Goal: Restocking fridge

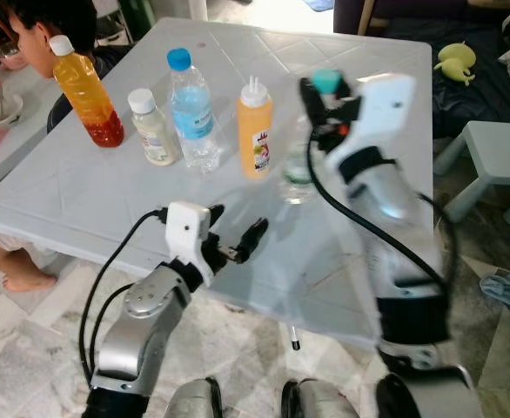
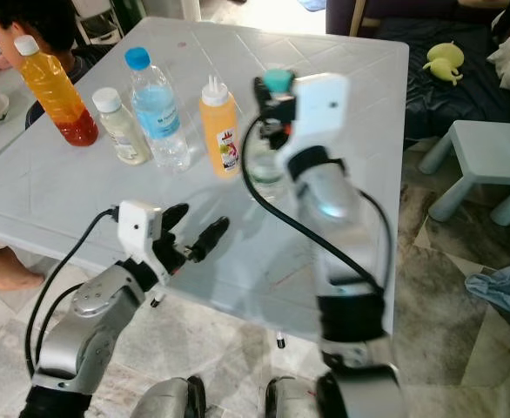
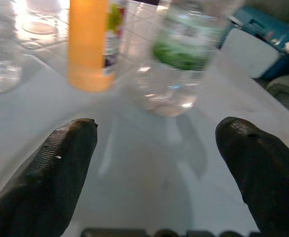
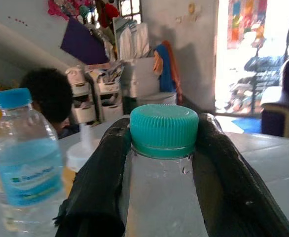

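Sitting on the white table (image 1: 90,205), left to right: orange bottle (image 1: 85,89), cream bottle (image 1: 153,127), blue-cap bottle (image 1: 191,109), yellow bottle (image 1: 254,128). Hovering low, left gripper (image 1: 235,237) spread wide, holding nothing. Squeezing the green-cap bottle (image 4: 162,168) by its neck, right gripper (image 4: 162,163), over the table.

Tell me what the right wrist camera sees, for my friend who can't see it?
The right gripper has its two black fingers closed around the neck of a clear bottle with a teal cap. Beside it stands a blue-capped bottle on the white table, and a person's dark-haired head is behind.
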Controlling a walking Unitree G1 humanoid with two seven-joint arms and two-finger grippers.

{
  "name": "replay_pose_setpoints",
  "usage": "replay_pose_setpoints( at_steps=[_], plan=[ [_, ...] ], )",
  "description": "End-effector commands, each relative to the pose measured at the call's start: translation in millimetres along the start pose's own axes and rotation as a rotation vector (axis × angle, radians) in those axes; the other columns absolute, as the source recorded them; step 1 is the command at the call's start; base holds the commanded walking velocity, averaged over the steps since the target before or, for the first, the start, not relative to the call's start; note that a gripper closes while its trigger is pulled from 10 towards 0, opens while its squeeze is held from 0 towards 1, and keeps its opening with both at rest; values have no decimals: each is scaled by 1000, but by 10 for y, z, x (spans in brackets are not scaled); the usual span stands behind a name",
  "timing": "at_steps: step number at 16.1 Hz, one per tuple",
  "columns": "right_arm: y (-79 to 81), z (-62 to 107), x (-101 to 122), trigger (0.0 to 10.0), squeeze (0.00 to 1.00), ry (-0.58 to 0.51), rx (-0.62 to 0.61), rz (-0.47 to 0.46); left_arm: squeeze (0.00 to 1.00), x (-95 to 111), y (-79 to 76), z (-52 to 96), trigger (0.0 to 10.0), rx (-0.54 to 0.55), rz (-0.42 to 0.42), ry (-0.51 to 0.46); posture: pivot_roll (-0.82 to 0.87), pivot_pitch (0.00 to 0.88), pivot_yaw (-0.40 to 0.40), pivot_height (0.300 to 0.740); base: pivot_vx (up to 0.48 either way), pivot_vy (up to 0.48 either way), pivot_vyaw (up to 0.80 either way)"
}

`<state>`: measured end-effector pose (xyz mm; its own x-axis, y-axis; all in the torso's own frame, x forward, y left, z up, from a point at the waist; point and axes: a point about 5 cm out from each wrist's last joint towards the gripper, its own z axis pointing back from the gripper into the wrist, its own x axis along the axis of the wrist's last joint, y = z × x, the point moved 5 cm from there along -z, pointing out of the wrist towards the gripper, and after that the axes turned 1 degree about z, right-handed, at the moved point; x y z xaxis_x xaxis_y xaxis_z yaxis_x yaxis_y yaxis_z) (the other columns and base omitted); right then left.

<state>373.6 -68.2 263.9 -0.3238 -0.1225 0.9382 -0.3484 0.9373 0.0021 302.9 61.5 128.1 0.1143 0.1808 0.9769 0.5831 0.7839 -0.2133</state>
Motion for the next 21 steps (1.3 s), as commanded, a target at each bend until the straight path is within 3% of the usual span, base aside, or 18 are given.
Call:
replay_pose_setpoints(
  at_steps=[1, 4, 7, 12, 15, 18, 21],
  plan=[
    [178, -99, 122, 10000, 0, -40, 43, -46, 0, 18, -97, -56, 10000, -46, 0, 1, -14, 86, 52, 740, 0, 0, 0],
    [390, -174, 147, 10000, 0, -31, 110, -126, 0, 42, -152, -143, 10000, -54, -28, -15, -14, 82, 46, 740, 0, 0, 0],
    [578, -176, 104, 10000, 0, 45, 183, -262, 0, 21, -23, -197, 10000, 45, -99, -30, -21, 84, 42, 740, 0, 0, 0],
    [729, -45, 154, 10000, 0, 105, 308, -282, 0, 21, 232, -203, 10000, 171, -153, -42, -30, 86, 43, 740, 0, 0, 0],
    [795, 21, 172, 10000, 0, 146, 391, -286, 0, 23, 301, -201, 10000, 204, -174, -52, -33, 84, 45, 740, 0, 0, 0],
    [660, 51, 100, 10000, 0, 164, 368, -210, 0, 43, 337, -181, 10000, 224, -177, -66, -36, 83, 48, 740, 0, 0, 0],
    [580, 147, 11, 10000, 0, 123, 438, 95, 0, 0, 376, 5, 10000, 211, -168, -52, -29, 82, 52, 740, 0, 0, 0]
  ],
)
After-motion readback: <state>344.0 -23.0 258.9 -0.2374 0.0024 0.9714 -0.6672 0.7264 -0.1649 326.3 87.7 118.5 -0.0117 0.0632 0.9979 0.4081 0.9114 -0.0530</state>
